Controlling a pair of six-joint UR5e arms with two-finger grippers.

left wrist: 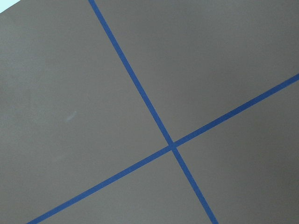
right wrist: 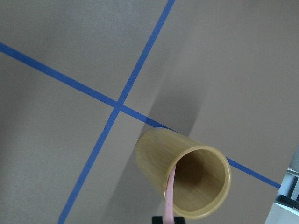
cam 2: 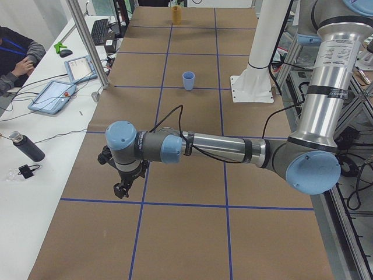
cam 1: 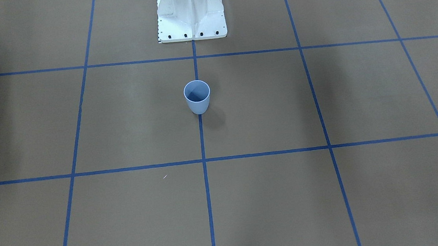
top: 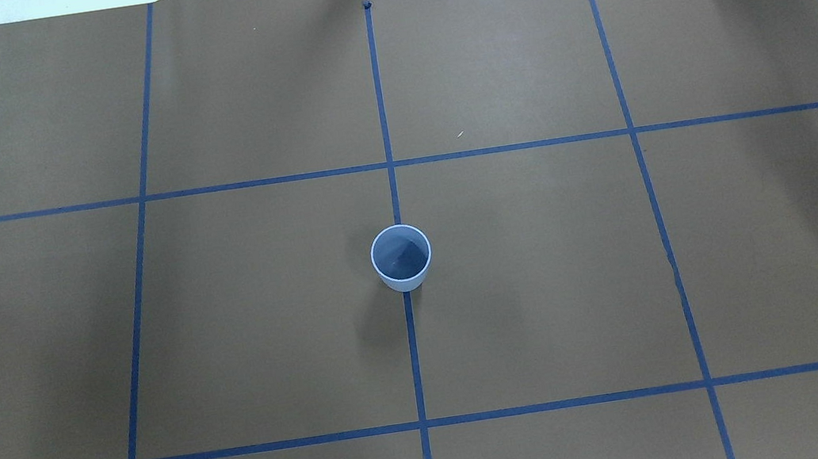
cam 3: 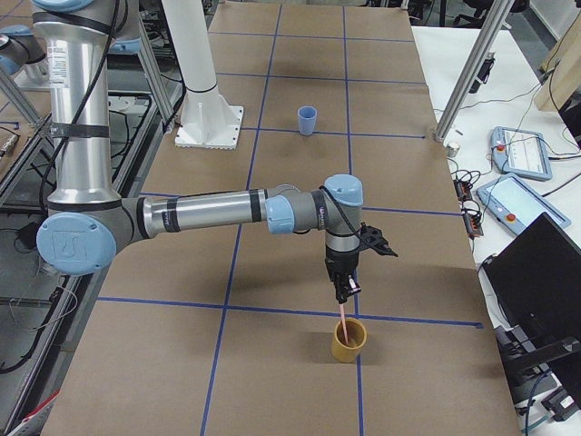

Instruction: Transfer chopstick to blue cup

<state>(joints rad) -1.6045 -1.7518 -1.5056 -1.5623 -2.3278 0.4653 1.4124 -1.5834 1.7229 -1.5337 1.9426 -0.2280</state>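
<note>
The blue cup (cam 1: 197, 97) (top: 401, 257) stands upright on the centre tape line, with nothing in it. It also shows far off as the blue cup (cam 3: 308, 119) (cam 2: 188, 80) in both side views. The pale pink chopstick (right wrist: 170, 191) (cam 3: 341, 312) hangs upright, its lower end inside a bamboo cup (right wrist: 187, 179) (cam 3: 349, 339). My right gripper (right wrist: 167, 219) (cam 3: 343, 289) is right above that cup, shut on the chopstick's upper end. My left gripper (cam 2: 121, 189) hovers high over the paper at the other end of the table. It is open.
Brown paper with blue tape lines (left wrist: 172, 145) covers the table. The robot's white base (cam 1: 191, 13) stands behind the blue cup. A side bench holds tablets (cam 3: 517, 150) and a laptop (cam 3: 540, 272). A person (cam 2: 17, 58) sits by another bench with a dark bottle (cam 2: 26, 146).
</note>
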